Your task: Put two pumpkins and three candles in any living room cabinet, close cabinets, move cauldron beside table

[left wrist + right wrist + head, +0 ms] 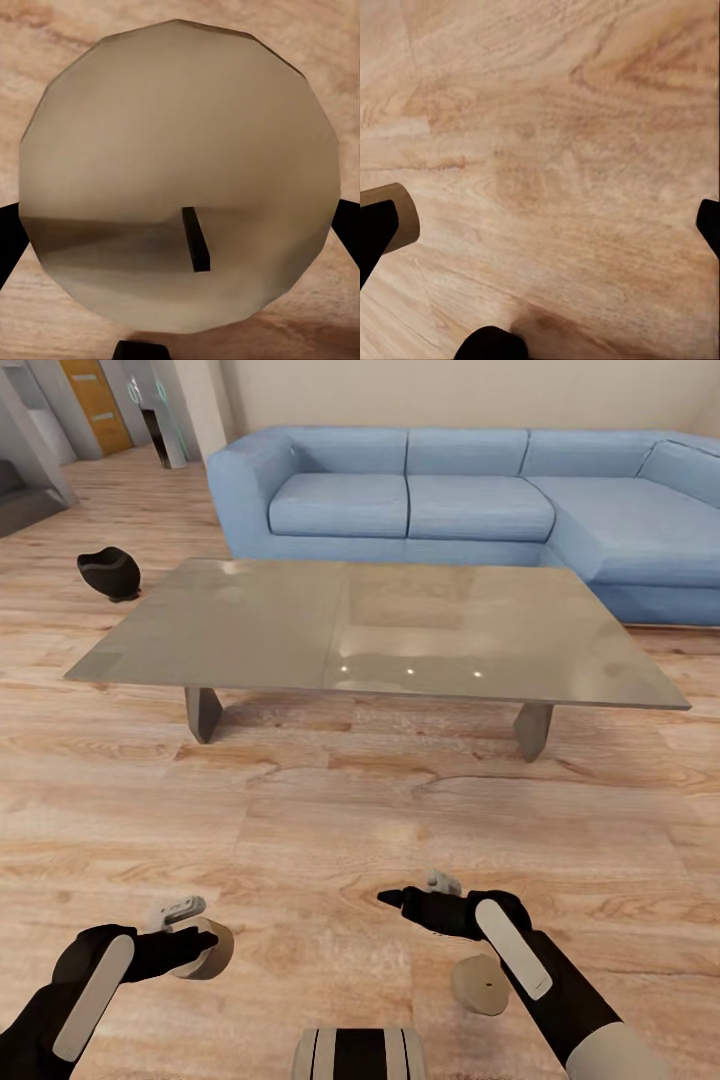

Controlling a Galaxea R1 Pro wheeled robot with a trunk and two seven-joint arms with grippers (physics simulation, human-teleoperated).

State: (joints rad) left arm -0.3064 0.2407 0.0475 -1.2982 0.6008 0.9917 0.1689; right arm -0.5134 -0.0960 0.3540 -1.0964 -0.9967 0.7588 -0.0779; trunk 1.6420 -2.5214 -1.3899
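Note:
My left gripper (193,928) hangs low over the wood floor, shut on a beige candle (210,952). In the left wrist view that candle (172,150) sits between the dark fingers (7,244), its top and dark wick facing the camera. My right gripper (412,892) is open above bare floor, nothing between its fingers (375,236). A second candle (480,984) lies on the floor under the right forearm, and a candle (403,214) shows beside one finger in the right wrist view. The black cauldron (110,572) sits on the floor off the grey coffee table's (380,630) left end.
A blue corner sofa (450,500) runs behind the table and wraps round on the right. A doorway area with grey frames and an orange door (95,400) opens at the back left. Open wood floor lies between me and the table.

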